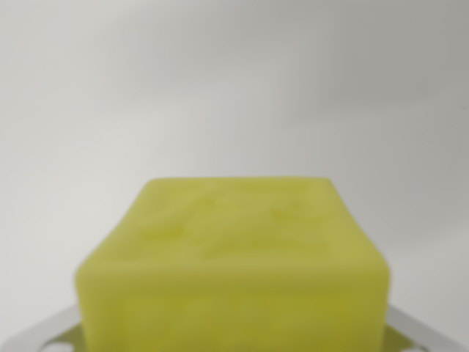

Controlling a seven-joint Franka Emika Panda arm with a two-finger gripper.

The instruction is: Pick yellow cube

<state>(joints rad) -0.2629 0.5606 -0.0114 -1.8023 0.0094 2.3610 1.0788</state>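
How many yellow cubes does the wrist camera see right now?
1. The yellow cube fills the lower centre of the blurred wrist view, against a plain white background. Others could lie outside this close frame.

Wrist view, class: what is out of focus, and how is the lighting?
Wrist view: the yellow cube fills the lower frame, soft and blurred from closeness; lighting is even and diffuse, without glare, on the pale background; metallic end effector parts at the bottom corners are blurred too.
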